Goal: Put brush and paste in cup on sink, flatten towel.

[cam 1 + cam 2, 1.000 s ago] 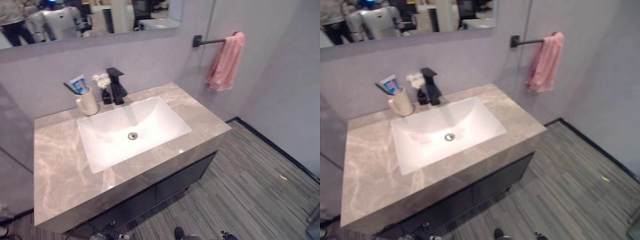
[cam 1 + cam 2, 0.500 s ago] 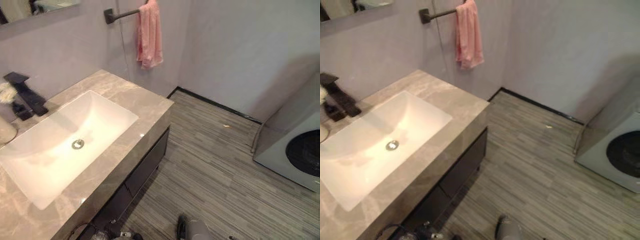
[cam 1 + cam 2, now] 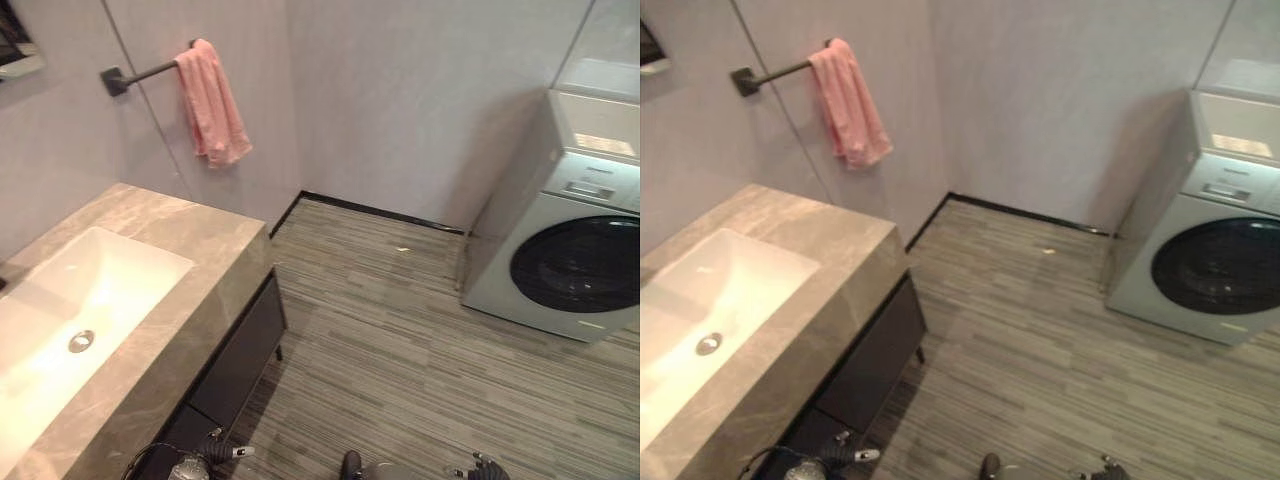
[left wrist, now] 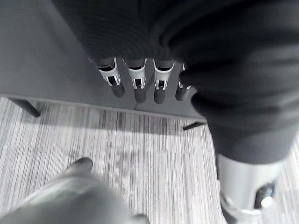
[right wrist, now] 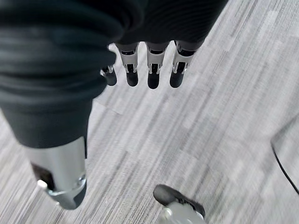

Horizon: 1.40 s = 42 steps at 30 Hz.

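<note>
While the pink towel (image 3: 212, 103) hangs bunched over the dark bar (image 3: 140, 73) on the far wall, above the right end of the bench (image 3: 195, 232), both hands hang low over the striped floor (image 3: 400, 330). Set into the marble bench at left is the white sink (image 3: 60, 300) with its drain (image 3: 81, 340). Straight, relaxed fingers (image 4: 140, 86) on the left hand (image 4: 135, 56) hold nothing before the dark cabinet (image 3: 235, 355). Likewise, the right hand (image 5: 149, 51) has straight, empty fingers (image 5: 153, 70). At far right stands a washing machine (image 3: 560, 240).
</note>
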{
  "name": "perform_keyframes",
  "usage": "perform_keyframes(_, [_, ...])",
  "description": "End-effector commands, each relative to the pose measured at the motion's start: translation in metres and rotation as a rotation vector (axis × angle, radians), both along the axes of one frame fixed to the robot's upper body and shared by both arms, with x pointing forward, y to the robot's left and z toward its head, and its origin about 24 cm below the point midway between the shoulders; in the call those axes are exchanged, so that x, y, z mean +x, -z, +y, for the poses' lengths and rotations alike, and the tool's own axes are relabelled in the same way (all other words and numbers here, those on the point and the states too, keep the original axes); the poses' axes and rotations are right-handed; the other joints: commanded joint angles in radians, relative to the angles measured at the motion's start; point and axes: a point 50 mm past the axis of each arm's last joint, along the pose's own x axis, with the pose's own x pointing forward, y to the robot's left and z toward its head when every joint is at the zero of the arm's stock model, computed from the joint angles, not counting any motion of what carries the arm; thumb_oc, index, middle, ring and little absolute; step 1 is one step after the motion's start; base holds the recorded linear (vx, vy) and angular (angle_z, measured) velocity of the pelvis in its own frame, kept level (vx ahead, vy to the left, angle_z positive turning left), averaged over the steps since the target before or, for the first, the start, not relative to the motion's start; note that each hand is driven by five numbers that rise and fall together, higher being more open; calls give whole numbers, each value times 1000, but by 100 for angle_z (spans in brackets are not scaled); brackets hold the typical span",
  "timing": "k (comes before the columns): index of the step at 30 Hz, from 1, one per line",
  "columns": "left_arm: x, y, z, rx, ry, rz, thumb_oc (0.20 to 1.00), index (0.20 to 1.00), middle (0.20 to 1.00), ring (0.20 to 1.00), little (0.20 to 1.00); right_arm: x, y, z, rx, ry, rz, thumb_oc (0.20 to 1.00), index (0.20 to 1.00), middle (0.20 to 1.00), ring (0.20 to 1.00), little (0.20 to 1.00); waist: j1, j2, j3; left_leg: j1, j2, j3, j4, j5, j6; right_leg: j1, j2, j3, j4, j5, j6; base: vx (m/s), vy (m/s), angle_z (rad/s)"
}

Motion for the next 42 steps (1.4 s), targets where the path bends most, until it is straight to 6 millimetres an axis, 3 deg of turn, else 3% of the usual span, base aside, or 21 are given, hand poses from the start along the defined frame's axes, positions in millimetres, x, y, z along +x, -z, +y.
perform_keyframes(1, [22,-9,4,13,-1,-93,1000,1000,1000,1000,1000,36,-22,-22,-60,-9,-138,1000,1000,1000,1000,1000,53,26,13,-48,-191,-109,-264,-3,112,91,-39,87,-8,10,102,114,79,-118])
perform_keyframes(2, [22,-9,4,13,-1,-93,1000,1000,1000,1000,1000,36,-22,-22,-59,-9,-139,1000,1000,1000,1000,1000,54,24,11,-49,-192,-109,-269,2,112,88,-40,87,-9,13,101,110,55,-119])
perform_keyframes(4, [23,-11,9,22,-16,-105,1000,1000,1000,1000,1000,42,-24,-19,-28,34,-183,1000,1000,1000,1000,1000,80,35,-4,-51,-193,-178,-365,39,107,102,-25,118,6,-2,107,218,71,-115])
perform_keyframes(7, [36,-17,8,31,15,-167,1000,1000,1000,1000,1000,58,-29,-9,2,30,-263,1000,1000,1000,1000,1000,56,48,-14,35,-211,-167,-425,27,128,91,-28,130,66,-25,111,157,167,-47])
perform_keyframes(10, [61,-35,11,-8,-113,-360,1000,1000,1000,1000,1000,71,-30,20,111,55,-362,1000,1000,1000,1000,1000,64,45,-21,74,-224,-131,-411,-17,151,76,-44,155,95,-34,125,118,155,-69])
perform_keyframes(11, [77,-46,6,-33,-134,-452,1000,1000,1000,1000,1000,80,-37,26,143,60,-431,1000,1000,1000,1000,1000,64,42,-11,62,-226,-127,-360,-39,154,67,-48,148,123,-45,122,-69,47,-29])
perform_keyframes(12, [105,-69,-6,-88,-116,-602,1000,1000,1000,1000,1000,96,-54,29,180,91,-554,1000,1000,1000,1000,1000,65,36,24,-6,-226,-130,-215,-96,160,21,-58,133,217,-79,113,-178,15,18])
perform_keyframes(13, [118,-81,-10,-107,-115,-669,1000,1000,1000,1000,1000,106,-66,31,190,86,-629,1000,1000,1000,1000,1000,69,33,49,-48,-222,-134,-132,-122,157,-6,-60,119,273,-96,107,-192,-8,62])
perform_keyframes(14, [124,-87,-13,-119,-114,-702,1000,1000,1000,1000,1000,110,-72,30,193,83,-662,1000,1000,1000,1000,1000,71,32,54,-70,-217,-137,-87,-144,160,-26,-60,109,312,-114,105,-65,-19,57])
perform_keyframes(15, [134,-95,-18,-127,-127,-753,1000,1000,1000,1000,1000,114,-82,27,201,124,-736,1000,1000,1000,1000,1000,69,26,67,-103,-210,-136,25,-216,179,-53,-66,93,406,-161,98,15,1,50])
perform_keyframes(18, [136,-97,-25,-133,-82,-747,1000,1000,1000,1000,1000,114,-82,24,234,190,-741,1000,1000,1000,1000,1000,71,27,69,-108,-217,-139,35,-232,191,-56,-68,78,402,-163,104,58,36,17])
perform_keyframes(22, [133,-104,-27,-170,-19,-783,1000,1000,1000,1000,1000,120,-84,29,234,121,-733,1000,1000,1000,1000,1000,92,46,57,-96,-232,-117,-64,-174,184,-57,-73,114,298,-107,136,-14,232,-14])
perform_keyframes(26, [132,-106,-25,-161,-5,-790,1000,1000,1000,1000,1000,120,-84,30,242,115,-732,1000,1000,1000,1000,1000,93,48,56,-89,-242,-110,-102,-158,185,-62,-83,133,279,-87,150,-9,114,-10])
perform_keyframes(27, [131,-106,-24,-156,-3,-792,1000,1000,1000,1000,1000,118,-83,30,239,114,-726,1000,1000,1000,1000,1000,93,50,55,-78,-247,-109,-116,-151,187,-64,-85,142,281,-78,156,62,137,-1])
perform_keyframes(30, [127,-108,-18,-158,-8,-800,1000,1000,1000,1000,1000,118,-87,33,249,73,-736,1000,1000,1000,1000,1000,72,54,75,-47,-268,-107,-125,-155,215,-114,-96,195,358,22,173,42,111,-6])
perform_keyframes(32, [127,-111,-17,-204,-11,-797,1000,1000,1000,1000,1000,120,-89,33,252,45,-732,1000,1000,1000,1000,1000,65,54,99,-42,-261,-90,-130,-159,227,-168,-77,206,409,35,173,-7,108,-20])
perform_keyframes(33, [130,-116,-17,-205,12,-818,1000,1000,1000,1000,1000,122,-94,33,254,20,-752,1000,1000,1000,1000,1000,49,50,114,-30,-268,-83,-152,-160,230,-234,-45,200,374,34,166,3,109,-43])
perform_keyframes(35, [130,-116,-17,-205,12,-817,1000,1000,1000,1000,1000,122,-94,33,253,20,-752,1000,1000,1000,1000,1000,49,51,112,-32,-268,-84,-149,-162,230,-236,-45,199,377,32,166,18,35,-40])
perform_keyframes(37, [134,-117,-17,-197,2,-829,1000,1000,1000,1000,1000,120,-94,29,241,21,-751,1000,1000,1000,1000,1000,31,25,133,-10,-290,-59,-151,-205,226,-323,-113,112,208,110,184,186,16,1])
perform_keyframes(42, [135,-112,-26,-236,-24,-812,1000,1000,1000,1000,1000,107,-87,24,244,52,-717,1000,1000,1000,1000,1000,-6,14,153,53,-304,-86,-160,-231,204,-337,-127,115,87,186,201,252,-65,-2])
